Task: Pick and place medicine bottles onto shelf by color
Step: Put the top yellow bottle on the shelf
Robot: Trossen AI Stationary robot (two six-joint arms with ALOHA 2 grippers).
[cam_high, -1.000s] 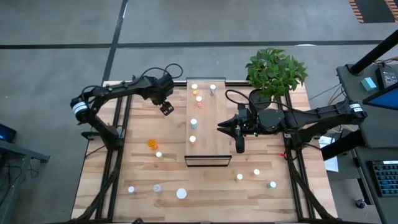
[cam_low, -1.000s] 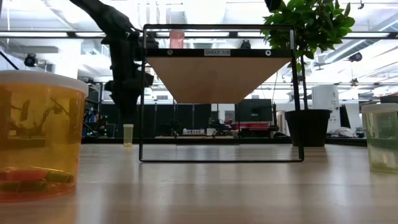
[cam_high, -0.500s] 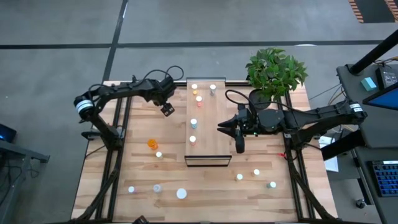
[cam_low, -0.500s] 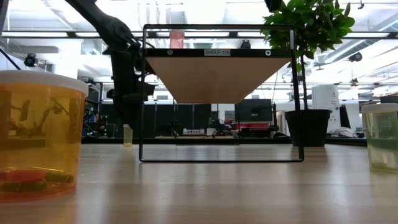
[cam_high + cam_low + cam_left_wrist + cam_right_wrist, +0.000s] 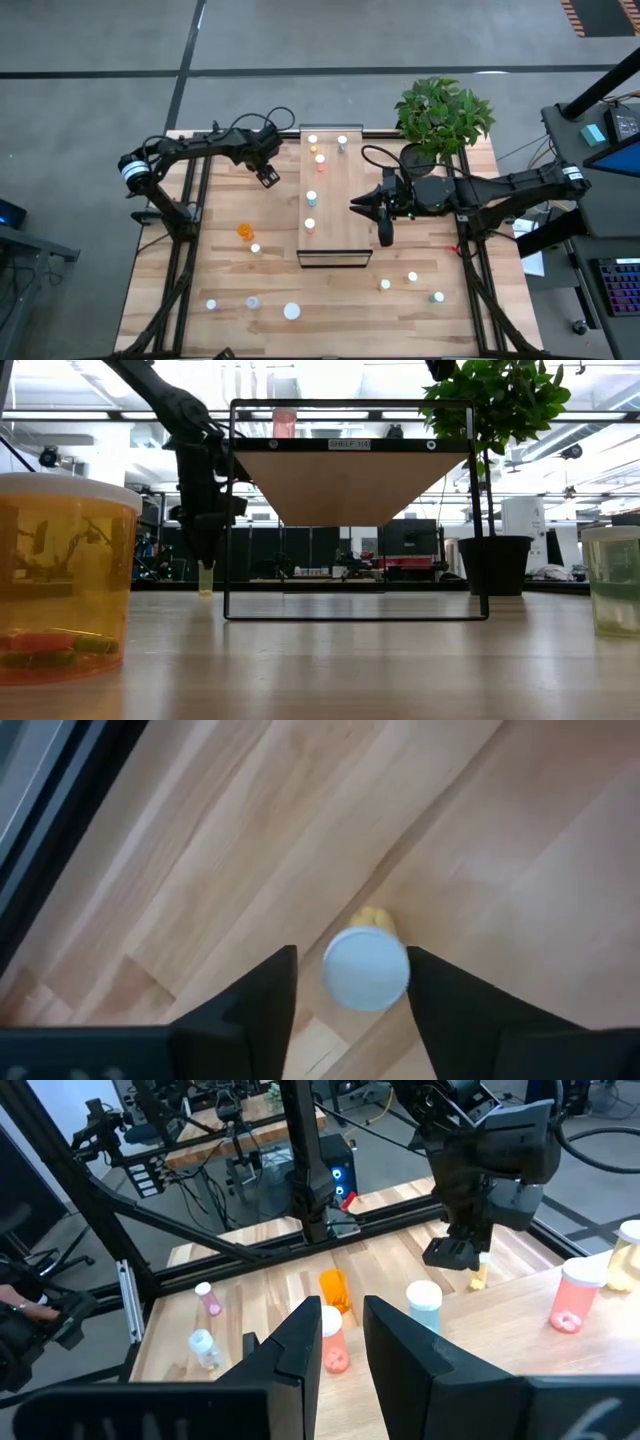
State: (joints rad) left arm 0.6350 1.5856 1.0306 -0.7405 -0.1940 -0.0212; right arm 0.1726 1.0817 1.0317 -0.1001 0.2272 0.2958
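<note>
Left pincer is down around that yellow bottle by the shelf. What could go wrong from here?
1. The left pincer straddles the yellow bottle with gaps both sides; if one finger touches first, the bottle may tip or skid.
2. The shelf frame stands close by; lifting toward it could clip the frame.
3. The right pincer waits over the shelf, near bottles already placed.

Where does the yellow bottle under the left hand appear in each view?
High view: hidden beneath the left hand, just left of the shelf.
Low view: a pale yellow bottle standing on the table, directly under the left hand.
Left wrist view: centre, white cap up, between the two fingers.
Right wrist view: a yellow sliver below the far left hand.
Shared landmark: the left hand above it.
</note>
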